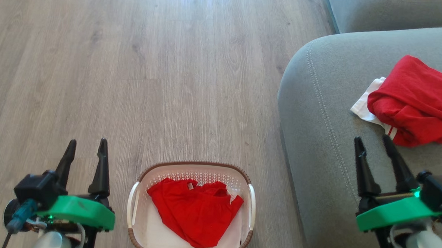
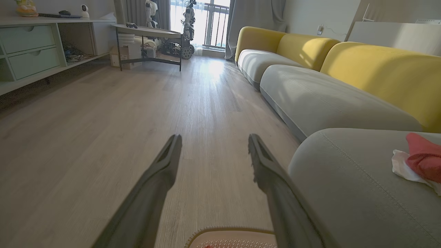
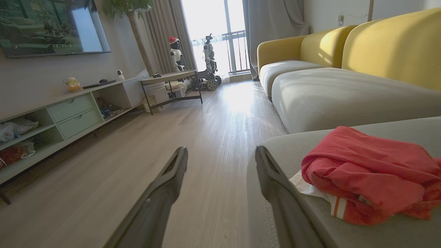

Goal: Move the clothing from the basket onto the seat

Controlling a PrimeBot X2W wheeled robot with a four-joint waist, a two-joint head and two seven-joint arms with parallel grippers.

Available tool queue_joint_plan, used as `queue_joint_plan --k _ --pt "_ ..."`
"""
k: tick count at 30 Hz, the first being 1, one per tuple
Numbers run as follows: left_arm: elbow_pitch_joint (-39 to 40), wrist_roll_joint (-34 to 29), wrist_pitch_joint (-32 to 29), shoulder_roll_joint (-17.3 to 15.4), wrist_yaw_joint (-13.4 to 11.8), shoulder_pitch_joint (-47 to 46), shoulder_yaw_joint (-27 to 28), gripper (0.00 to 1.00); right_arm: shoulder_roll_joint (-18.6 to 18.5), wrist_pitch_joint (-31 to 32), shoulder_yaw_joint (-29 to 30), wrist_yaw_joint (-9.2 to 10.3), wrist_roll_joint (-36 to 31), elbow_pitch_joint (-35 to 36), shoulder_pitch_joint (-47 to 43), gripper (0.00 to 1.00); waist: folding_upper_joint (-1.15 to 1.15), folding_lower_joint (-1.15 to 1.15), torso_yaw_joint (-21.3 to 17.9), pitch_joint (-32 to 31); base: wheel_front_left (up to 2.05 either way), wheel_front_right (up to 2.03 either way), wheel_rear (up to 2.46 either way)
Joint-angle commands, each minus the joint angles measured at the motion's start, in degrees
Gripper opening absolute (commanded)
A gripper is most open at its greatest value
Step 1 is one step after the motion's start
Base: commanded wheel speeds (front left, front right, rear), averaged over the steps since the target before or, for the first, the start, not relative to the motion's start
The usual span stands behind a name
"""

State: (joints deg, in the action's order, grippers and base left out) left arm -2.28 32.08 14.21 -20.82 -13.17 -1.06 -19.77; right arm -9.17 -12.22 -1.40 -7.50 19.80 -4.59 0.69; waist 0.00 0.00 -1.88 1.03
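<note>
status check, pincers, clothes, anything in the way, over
Left pincer open, empty, over floor. Right pincer open, empty, over seat. One red garment in basket, other red garment on seat. Nothing seen in the way.

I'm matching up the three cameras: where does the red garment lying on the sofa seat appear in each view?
Head view: the red garment is at the right edge, on the seat.
Left wrist view: right edge, cut off.
Right wrist view: lower right.
Shared landmark: the seat's stitched seam.
</note>
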Motion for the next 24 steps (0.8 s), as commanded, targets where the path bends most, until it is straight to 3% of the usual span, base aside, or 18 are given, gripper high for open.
queue_joint_plan --k 1,24 --pt "1.8 -0.8 0.8 -0.8 0.3 -2.1 2.7 1.0 -0.3 -0.9 -1.4 0.01 -0.5 2.1 0.8 1.0 0.0 0.0 -0.1 0.0 0.0 0.0 0.0" --pt "0.6 -7.3 0.8 4.2 5.6 -0.6 7.7 1.0 -0.1 -1.5 -2.9 0.01 -1.2 2.1 1.7 1.0 0.0 0.0 -0.4 0.5 0.0 0.0 0.0"
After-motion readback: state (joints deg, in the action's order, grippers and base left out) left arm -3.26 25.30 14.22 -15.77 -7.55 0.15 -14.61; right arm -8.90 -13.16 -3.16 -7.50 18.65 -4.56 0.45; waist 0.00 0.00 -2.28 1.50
